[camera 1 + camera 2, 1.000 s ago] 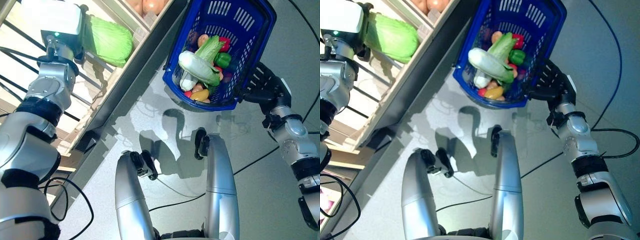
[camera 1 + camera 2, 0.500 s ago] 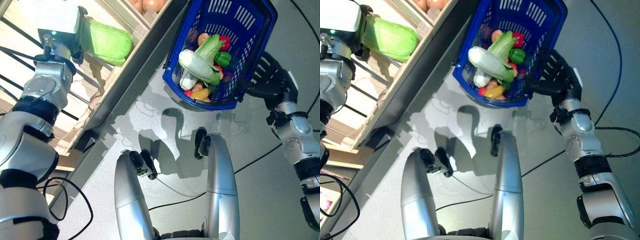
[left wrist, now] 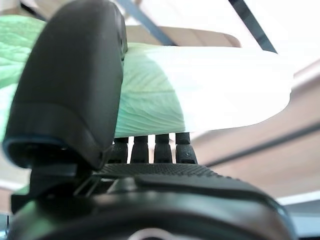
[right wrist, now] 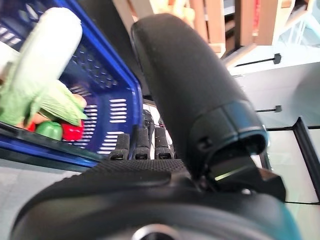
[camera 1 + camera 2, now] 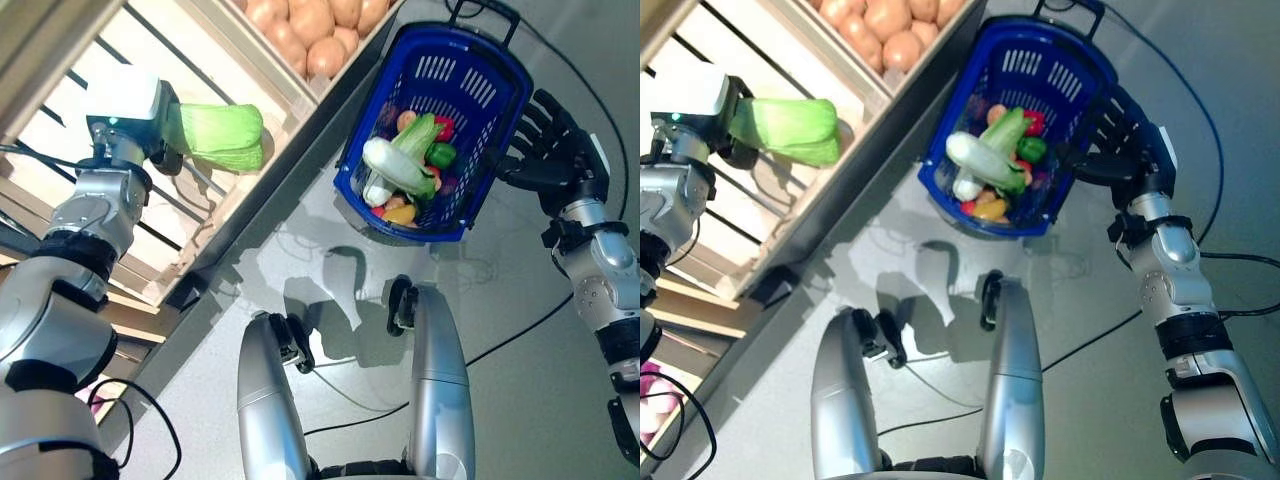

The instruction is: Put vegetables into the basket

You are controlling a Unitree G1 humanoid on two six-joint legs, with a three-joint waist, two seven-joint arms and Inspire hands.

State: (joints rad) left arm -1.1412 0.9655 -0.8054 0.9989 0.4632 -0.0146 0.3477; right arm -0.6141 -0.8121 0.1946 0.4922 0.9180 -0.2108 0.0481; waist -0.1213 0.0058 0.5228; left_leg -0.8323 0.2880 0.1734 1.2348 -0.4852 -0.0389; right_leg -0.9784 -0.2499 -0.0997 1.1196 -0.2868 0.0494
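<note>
Up at ten o'clock of the head view, the left hand (image 5: 160,135) had its thumb and fingers curled round a pale green cabbage (image 5: 220,136), holding it out over the slatted wooden shelf (image 5: 120,230); the wrist view showed the leafy cabbage clamped between the dark thumb and the finger row. Over at two o'clock sat the blue basket (image 5: 478,165), already carrying a long pale cabbage (image 5: 395,166), a green pepper (image 5: 441,154), a red pepper (image 5: 446,128) and a yellow piece (image 5: 399,213). At three o'clock, the right hand (image 5: 553,150) was spread with straight fingers against the basket's outer wall. Potatoes (image 5: 310,22) filled a crate at twelve o'clock.
</note>
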